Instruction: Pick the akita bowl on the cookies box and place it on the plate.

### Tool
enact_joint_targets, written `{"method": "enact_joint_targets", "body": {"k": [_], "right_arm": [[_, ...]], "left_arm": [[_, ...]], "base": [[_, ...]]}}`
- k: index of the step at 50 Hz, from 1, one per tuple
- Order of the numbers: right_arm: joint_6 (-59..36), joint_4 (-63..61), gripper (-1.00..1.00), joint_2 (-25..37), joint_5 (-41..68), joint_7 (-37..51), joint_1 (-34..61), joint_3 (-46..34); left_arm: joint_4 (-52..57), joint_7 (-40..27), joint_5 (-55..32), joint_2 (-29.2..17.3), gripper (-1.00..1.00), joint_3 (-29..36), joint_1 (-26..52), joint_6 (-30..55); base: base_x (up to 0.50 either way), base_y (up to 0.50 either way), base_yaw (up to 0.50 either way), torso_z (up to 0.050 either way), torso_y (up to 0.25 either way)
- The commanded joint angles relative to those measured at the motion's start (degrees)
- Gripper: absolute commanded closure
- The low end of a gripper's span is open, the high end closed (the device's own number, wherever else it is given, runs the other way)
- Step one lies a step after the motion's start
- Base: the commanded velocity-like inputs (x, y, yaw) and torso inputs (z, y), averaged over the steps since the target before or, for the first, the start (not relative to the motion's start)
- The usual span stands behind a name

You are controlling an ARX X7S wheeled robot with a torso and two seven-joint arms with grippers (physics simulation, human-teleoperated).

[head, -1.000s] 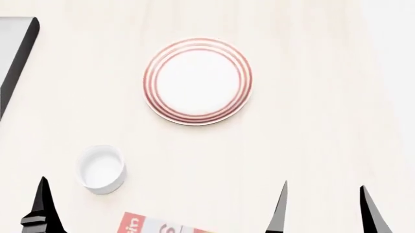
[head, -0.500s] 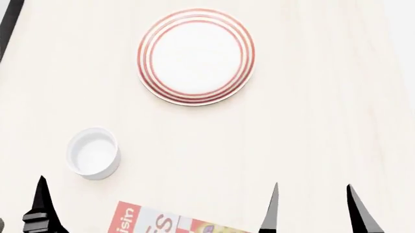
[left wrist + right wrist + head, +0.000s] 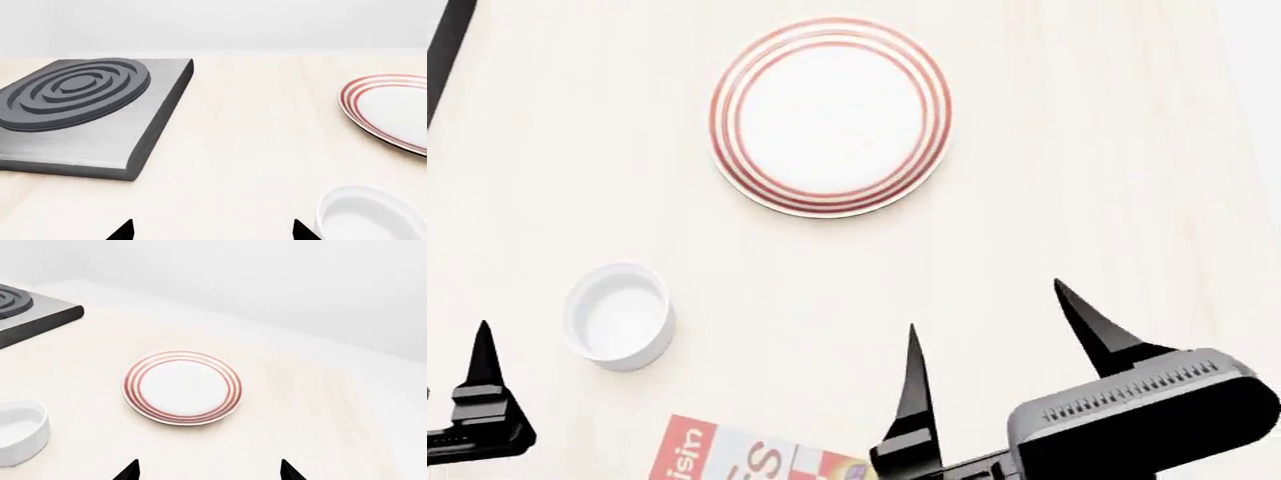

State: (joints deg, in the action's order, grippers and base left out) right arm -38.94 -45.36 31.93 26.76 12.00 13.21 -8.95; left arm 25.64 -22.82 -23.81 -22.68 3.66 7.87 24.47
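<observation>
Head view: plate point(image 3: 830, 116) sits bare at upper centre; only a box point(image 3: 747, 457) corner shows at the bottom edge, bowl in view. Both grippers, left point(image 3: 481, 372) and right point(image 3: 1004, 345), spread empty; nothing done yet.

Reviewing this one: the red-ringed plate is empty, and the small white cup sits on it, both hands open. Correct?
Not quite. The small white cup stands on the bare table, apart from the red-ringed plate, as the head view shows. The plate is empty; the left hand and right hand are open.
</observation>
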Motion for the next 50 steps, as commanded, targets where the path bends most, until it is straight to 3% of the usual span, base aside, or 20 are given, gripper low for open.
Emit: {"method": "enact_joint_targets", "body": {"k": [1,14,21,26,30,37,50], "right_arm": [[-16.68,-6.32,-1.0,4.03,10.19,-3.12,11.6,-1.31],[-29.95,-9.43,-1.0,5.12,20.07,-6.25,25.08,-5.58],[-43.57,-12.93,-1.0,3.55,35.63,-4.26,32.81,-3.24],[-49.55,-13.41,-1.0,1.73,50.49,2.76,36.95,-1.55],[-48.4,-14.49,-1.0,2.57,51.88,4.99,37.95,-5.99],[-45.89,-12.61,-1.0,4.03,68.31,15.32,42.65,-9.49],[-43.32,-14.03,-1.0,3.47,78.25,25.67,46.73,-16.82]], "left_arm": [[2.65,-0.63,-2.09,-1.96,-1.0,-1.02,2.28,4.67],[0.56,-0.43,-0.55,-3.38,-1.0,-0.53,4.96,4.88],[0.95,-0.72,-0.27,-3.53,-1.0,-0.38,4.9,4.85],[1.01,-0.61,0.33,-3.64,-1.0,0.12,4.35,4.13],[1.29,-0.49,0.45,-3.79,-1.0,0.39,4.03,3.97],[1.82,-0.21,0.67,-4.12,-1.0,0.83,3.41,3.59],[2.28,-0.12,1.02,-4.31,-1.0,1.33,2.82,2.92]], "base": [[0.0,0.0,0.0,0.0,0.0],[0.0,0.0,0.0,0.0,0.0],[0.0,0.0,0.0,0.0,0.0],[0.0,0.0,0.0,0.0,0.0],[0.0,0.0,0.0,0.0,0.0],[0.0,0.0,0.0,0.0,0.0],[0.0,0.0,0.0,0.0,0.0]]}}
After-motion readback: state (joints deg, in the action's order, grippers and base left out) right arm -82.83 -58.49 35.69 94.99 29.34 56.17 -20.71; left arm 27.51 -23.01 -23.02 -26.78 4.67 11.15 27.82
